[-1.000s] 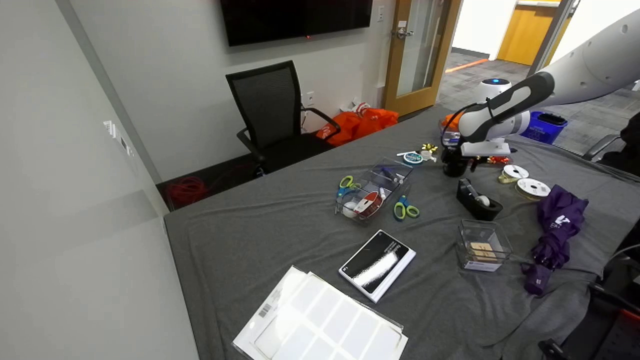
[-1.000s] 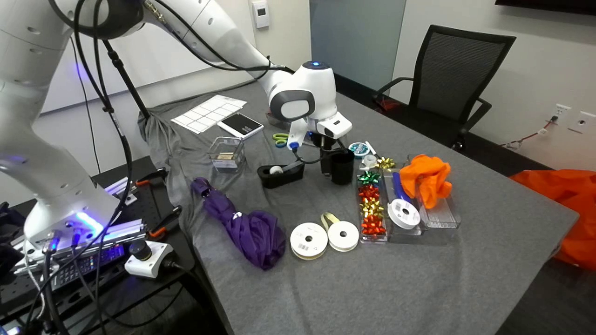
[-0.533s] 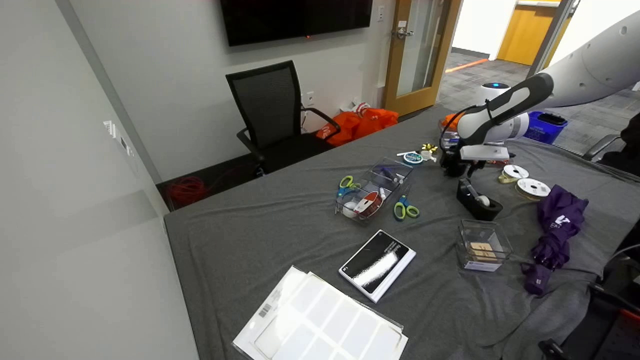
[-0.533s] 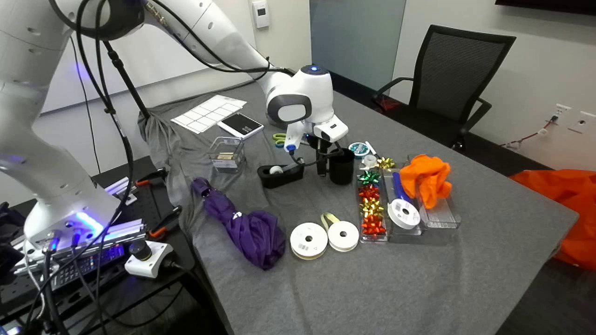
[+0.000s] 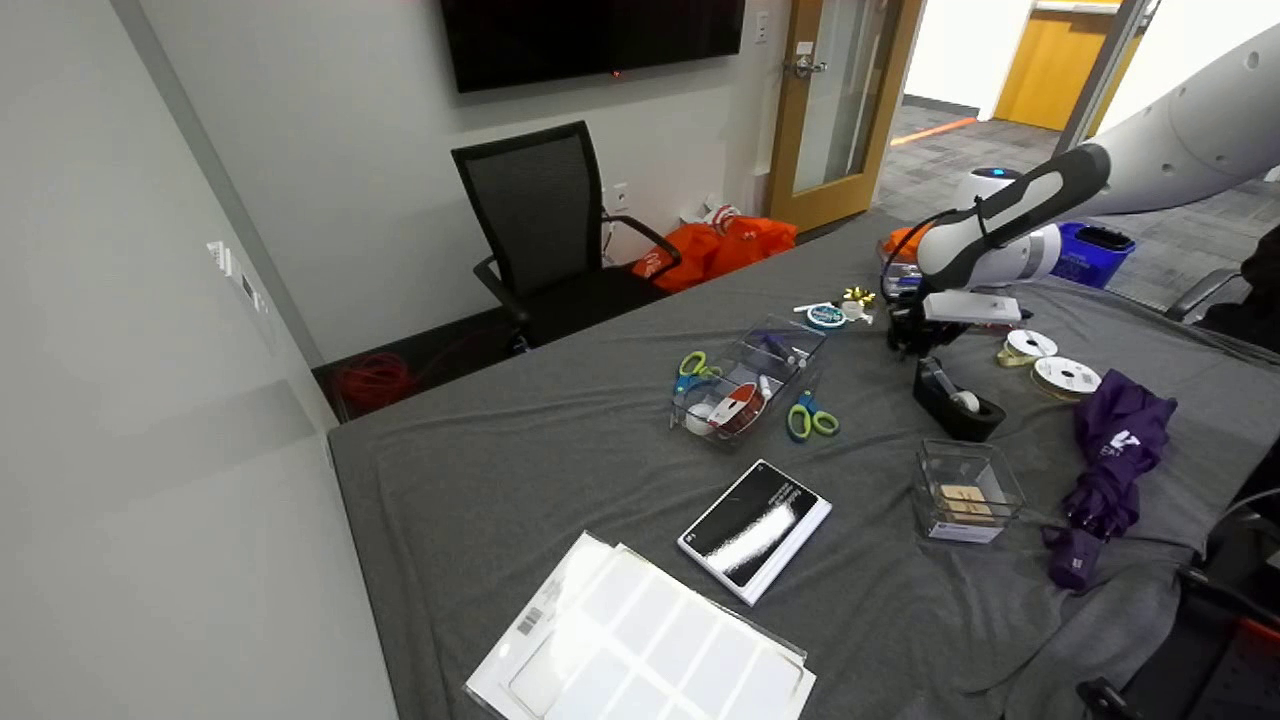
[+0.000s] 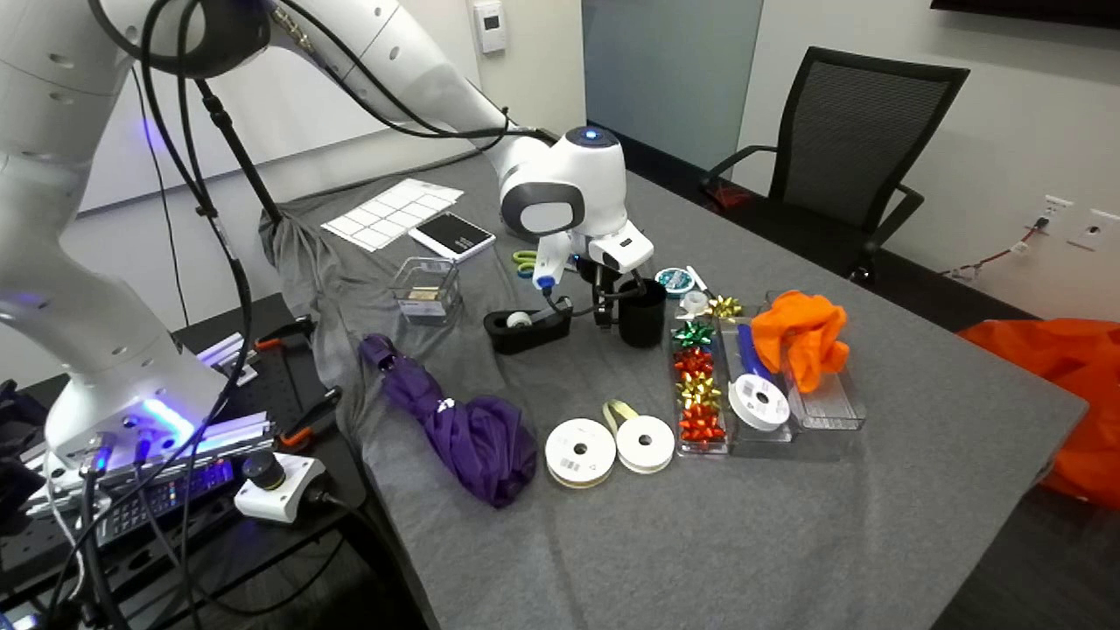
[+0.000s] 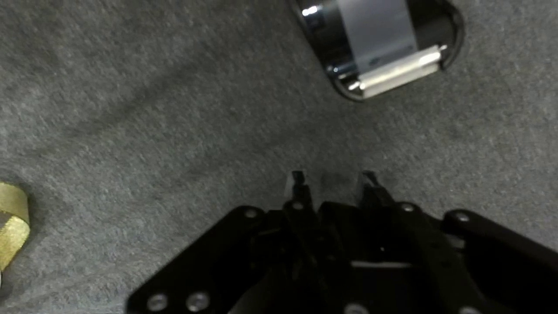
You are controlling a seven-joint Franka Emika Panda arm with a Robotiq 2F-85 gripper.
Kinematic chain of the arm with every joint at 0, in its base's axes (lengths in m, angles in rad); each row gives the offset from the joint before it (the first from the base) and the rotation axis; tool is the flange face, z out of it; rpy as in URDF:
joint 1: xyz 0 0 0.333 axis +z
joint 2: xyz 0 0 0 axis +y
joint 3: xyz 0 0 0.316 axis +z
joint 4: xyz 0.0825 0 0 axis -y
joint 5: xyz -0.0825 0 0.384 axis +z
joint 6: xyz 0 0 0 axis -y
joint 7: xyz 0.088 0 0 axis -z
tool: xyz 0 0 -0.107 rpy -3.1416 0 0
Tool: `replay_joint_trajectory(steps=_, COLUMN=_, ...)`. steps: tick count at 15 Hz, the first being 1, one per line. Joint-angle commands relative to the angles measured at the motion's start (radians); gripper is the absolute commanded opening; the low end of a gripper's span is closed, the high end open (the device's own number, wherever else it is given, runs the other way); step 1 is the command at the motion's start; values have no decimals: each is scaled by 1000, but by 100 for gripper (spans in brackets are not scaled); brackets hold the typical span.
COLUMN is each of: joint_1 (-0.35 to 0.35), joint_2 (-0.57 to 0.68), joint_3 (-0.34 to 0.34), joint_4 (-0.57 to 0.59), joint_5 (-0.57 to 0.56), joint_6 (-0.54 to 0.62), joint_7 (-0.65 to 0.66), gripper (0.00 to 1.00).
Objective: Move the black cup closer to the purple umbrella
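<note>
The black cup (image 6: 643, 319) stands upright on the grey cloth. My gripper (image 6: 604, 317) is low beside it, on the side toward the tape dispenser, and does not visibly clasp it. In the wrist view my gripper's (image 7: 333, 175) fingertips stand a small gap apart, with only cloth seen between the tips. Lower down, dark parts merge and the cup cannot be made out there. Folded on the cloth lies the purple umbrella (image 6: 464, 433), also in an exterior view (image 5: 1120, 440), well away from the cup. In that view the gripper (image 5: 915, 340) largely hides the cup.
A black tape dispenser (image 6: 528, 331) sits close to the gripper, toward the umbrella. Two white ribbon spools (image 6: 581, 451) lie by the umbrella. Past the cup are a tray of bows (image 6: 697, 385) and an orange cloth (image 6: 798, 337). A clear bin (image 6: 426, 289) stands farther back.
The gripper has sunk lower and shifted slightly toward the tape dispenser. In an exterior view it covers more of the cup than before. The cup and umbrella have not visibly moved.
</note>
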Motion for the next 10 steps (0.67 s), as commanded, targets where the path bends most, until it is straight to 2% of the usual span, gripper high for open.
replay_joint_trajectory(steps=1, joint_1=-22, joint_2=-40, joint_3=23, joint_4=-51, joint_5=27, joint_6=22, joint_7=-36, gripper=4)
replay_joint_trajectory(steps=3, joint_1=-20, joint_2=-45, joint_3=18, joint_4=-53, joint_5=26, joint_6=18, joint_7=-27, gripper=1)
replay_joint_trajectory(steps=4, joint_1=-16, joint_2=-48, joint_3=15, joint_4=-54, joint_5=26, joint_6=19, joint_7=-20, gripper=5)
replay_joint_trajectory(steps=10, joint_1=14, joint_2=-97, joint_3=-9, joint_4=-62, joint_5=23, joint_6=-13, joint_7=65, gripper=5)
